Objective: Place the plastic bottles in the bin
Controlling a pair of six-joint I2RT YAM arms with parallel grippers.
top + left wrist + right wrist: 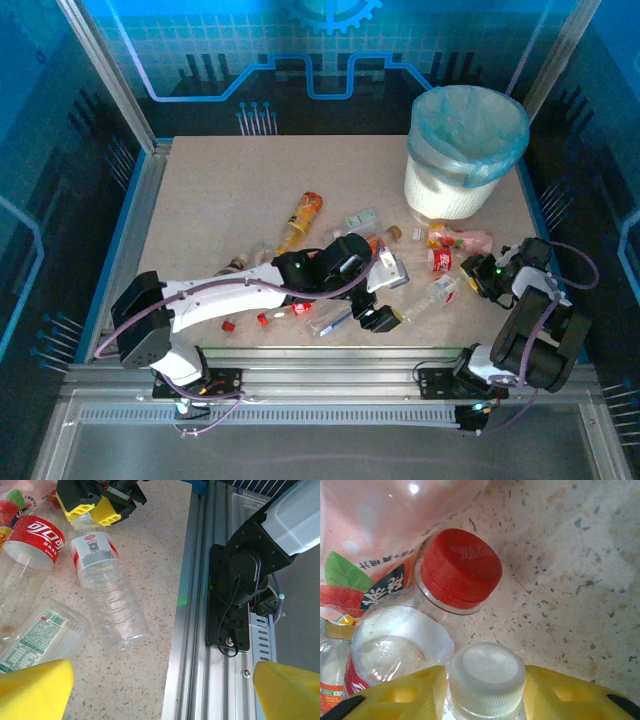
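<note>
Right hand (487,695) flanks the white cap (487,667) of 1 clear bottle (107,590) lying well apart from the bin (445,195) (whether it pinches yet, I cannot tell). Left hand (160,692) gapes wide, empty. Bottle looks light, thin-walled, slick; the stiff neck is likely the best hold.

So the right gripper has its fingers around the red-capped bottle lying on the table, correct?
Not quite. The right gripper has its fingers around the white-capped bottle, not the red-capped bottle, which lies free beside it. The right wrist view shows this. The gripped bottle does lie on the table.
</note>
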